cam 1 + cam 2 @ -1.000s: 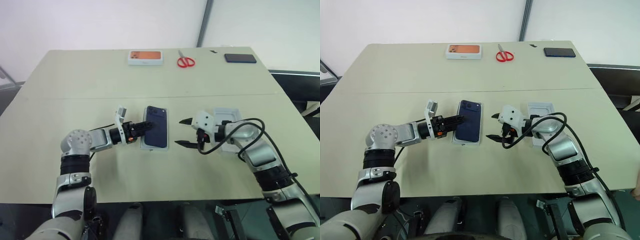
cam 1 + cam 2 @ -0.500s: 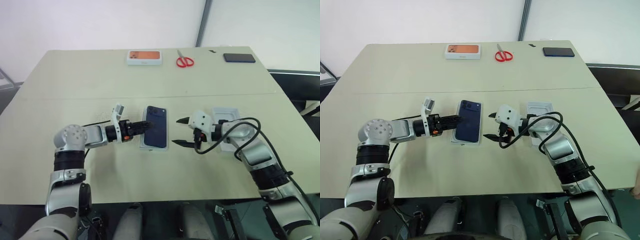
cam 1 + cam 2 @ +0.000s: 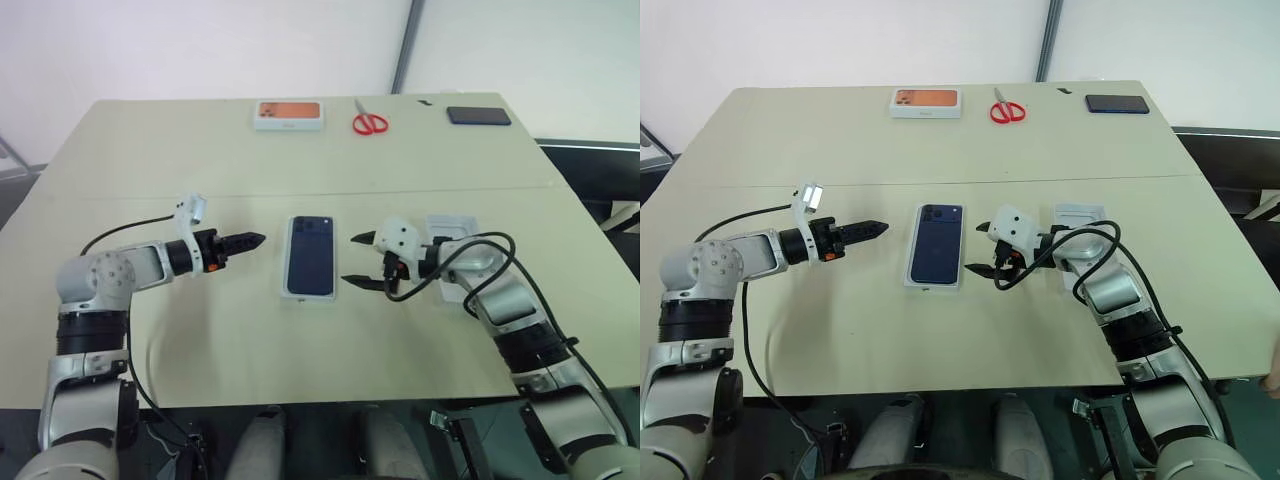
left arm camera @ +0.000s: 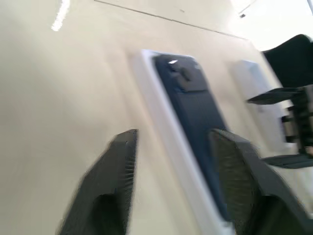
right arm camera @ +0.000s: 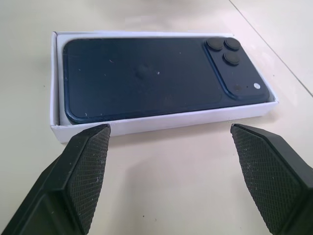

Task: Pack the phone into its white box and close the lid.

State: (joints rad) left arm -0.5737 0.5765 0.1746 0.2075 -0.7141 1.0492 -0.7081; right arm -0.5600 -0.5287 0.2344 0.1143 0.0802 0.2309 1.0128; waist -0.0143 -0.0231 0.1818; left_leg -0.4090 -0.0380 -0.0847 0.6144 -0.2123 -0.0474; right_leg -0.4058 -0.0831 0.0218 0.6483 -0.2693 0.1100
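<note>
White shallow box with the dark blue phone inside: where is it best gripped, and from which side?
I would pinch the white box across its two long outer walls at mid-length, from above: it lies flat, and the navy phone fills the inside.

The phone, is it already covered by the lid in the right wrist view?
No, the phone lies with its back and camera cluster uncovered in the white box, and nothing rests on top of it.

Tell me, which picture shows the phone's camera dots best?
The right wrist view: the phone lies close, its three lenses clear. The left wrist view shows it blurred and slanted; both eye views show it small in the white box.
</note>
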